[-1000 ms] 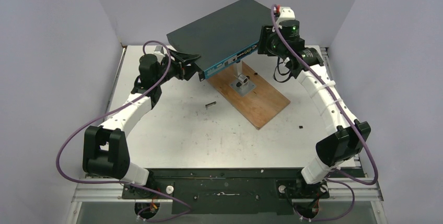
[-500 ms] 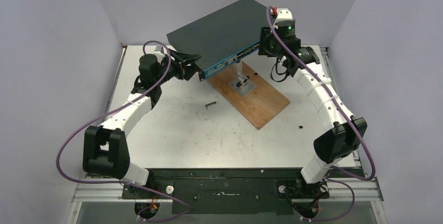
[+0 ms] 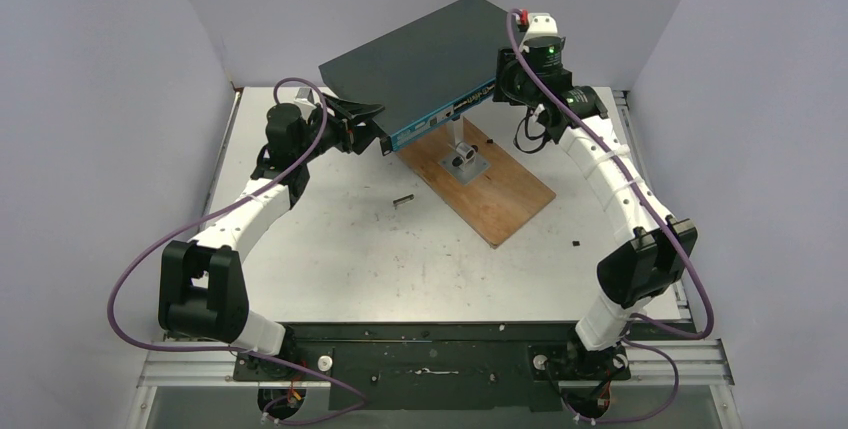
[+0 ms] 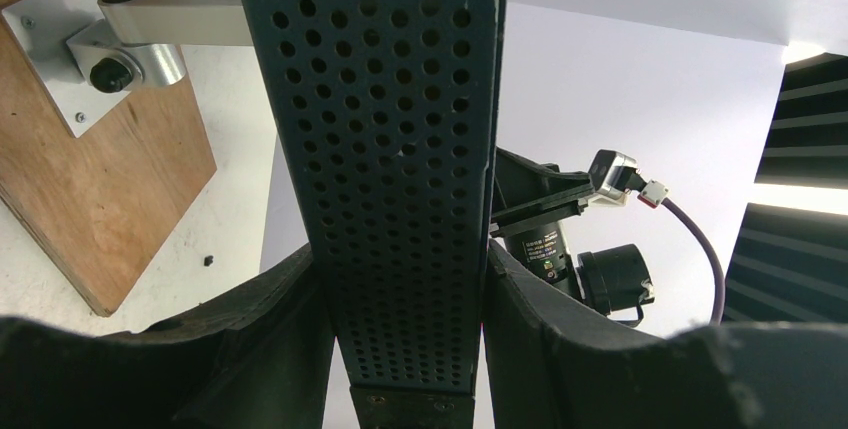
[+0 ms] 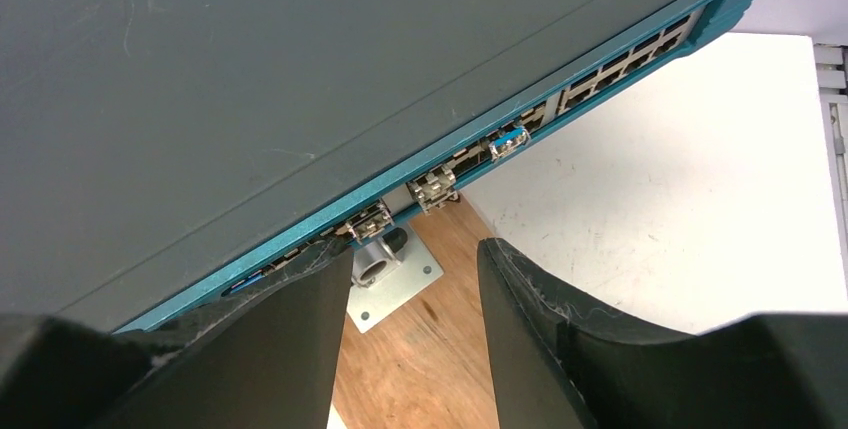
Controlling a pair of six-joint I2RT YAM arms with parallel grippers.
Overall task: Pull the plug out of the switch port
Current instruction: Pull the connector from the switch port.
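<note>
The switch [image 3: 415, 54] is a wide dark grey box on a post, with its blue front face [image 3: 440, 121] turned toward the arms. My left gripper [image 3: 368, 129] is shut on its left end. In the left wrist view the perforated side wall [image 4: 400, 149] sits clamped between my fingers [image 4: 270, 349]. My right gripper [image 3: 500, 91] is open and empty at the right end of the front face. In the right wrist view, small silver plugs [image 5: 433, 187] and a blue-tabbed one [image 5: 507, 139] sit in the sockets, just beyond my open gripper [image 5: 412, 254].
A brown wooden board [image 3: 505, 199] lies under the switch, with a metal post mount [image 3: 463, 157] bolted to it. Small dark bits lie on the white table, one [image 3: 403, 200] left of the board and one [image 3: 576, 243] to its right. Grey walls close in on both sides.
My right arm has shifted a little left and back, bringing its gripper closer to the switch's front face. The left arm and the switch have not moved.
</note>
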